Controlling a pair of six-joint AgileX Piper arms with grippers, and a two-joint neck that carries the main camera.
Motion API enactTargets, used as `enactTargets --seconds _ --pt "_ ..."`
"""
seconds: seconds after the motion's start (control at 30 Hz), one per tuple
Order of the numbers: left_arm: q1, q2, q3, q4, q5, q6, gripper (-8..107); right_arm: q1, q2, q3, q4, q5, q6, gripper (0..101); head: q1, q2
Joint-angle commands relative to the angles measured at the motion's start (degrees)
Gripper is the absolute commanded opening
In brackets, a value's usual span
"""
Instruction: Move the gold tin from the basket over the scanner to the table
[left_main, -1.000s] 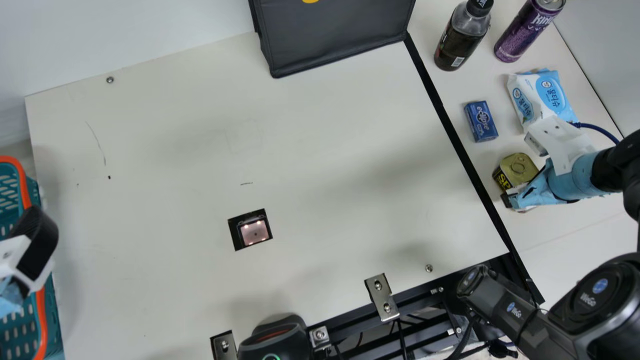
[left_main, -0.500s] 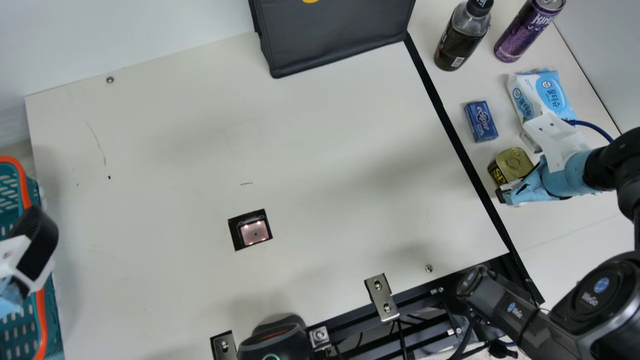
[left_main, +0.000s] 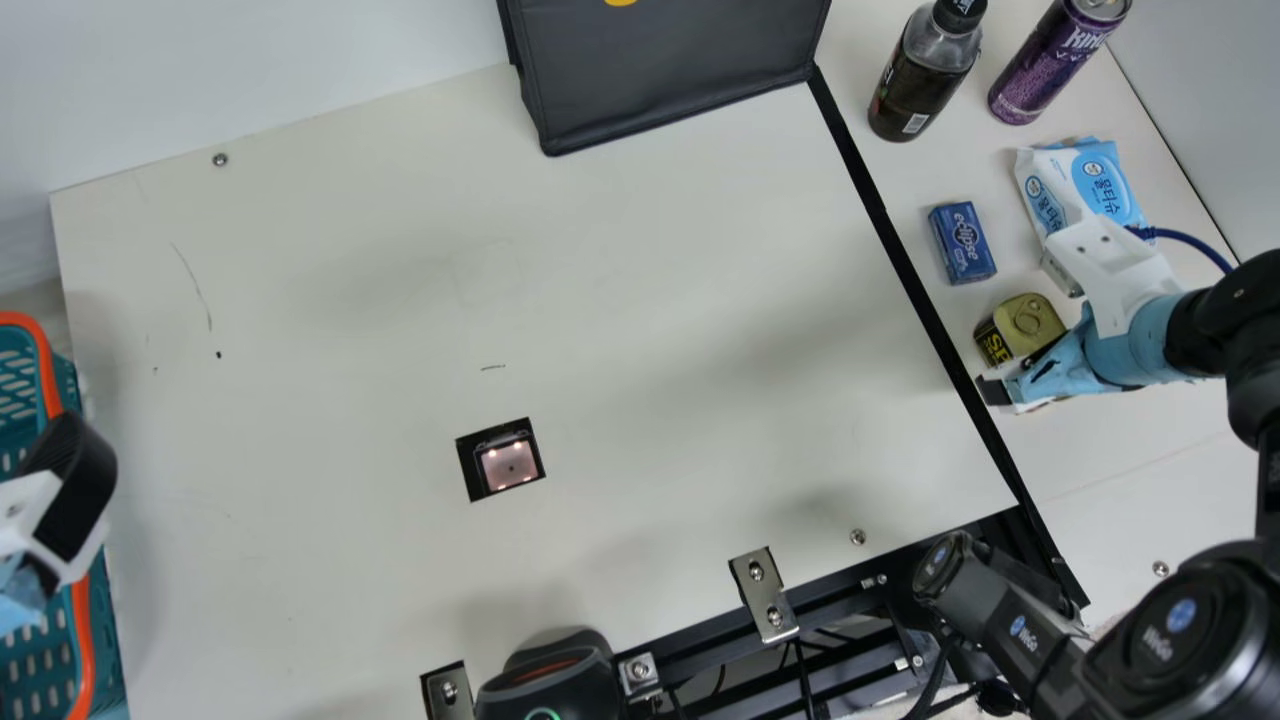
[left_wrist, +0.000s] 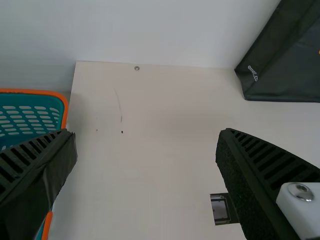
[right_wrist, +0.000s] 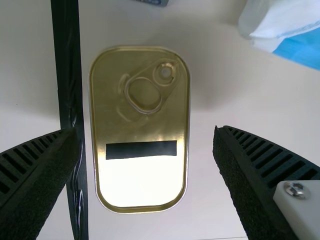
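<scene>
Where the gold tin (left_main: 1030, 322) sits: shifted nearer the black strip (left_main: 890, 235), probably placed
Right gripper (right_wrist: 146, 131): just spread apart, tin released

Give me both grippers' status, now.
Left gripper: open, holding nothing.
Right gripper: open at the gold tin, not gripping it.

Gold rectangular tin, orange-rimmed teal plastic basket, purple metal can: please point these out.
Gold tin (right_wrist: 141, 129): right wrist view, on its lid.
Teal basket (left_main: 84, 640): main view, on its orange rim.
Purple can (left_main: 1053, 62): main view, on its printed side.
</scene>
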Motion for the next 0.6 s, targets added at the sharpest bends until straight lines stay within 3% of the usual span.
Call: enactTargets --seconds 0.0,0.27,0.57 --pt "0.0 0.0 0.0 0.0 0.0 0.0 90 0.8 -1.8 -0.4 -0.2 0.8 0.5 95 -1.7 -0.1" --pt "0.0 0.0 0.0 0.0 0.0 0.0 90 6.9 -9.5 -2.7 -0.4 3.4 3.9 95 -1.7 -0.1" --pt "0.0 0.0 0.0 0.0 0.0 0.0 90 18.9 -17.3 -5.1 -1.9 4.8 11.3 95 -1.7 -0.1"
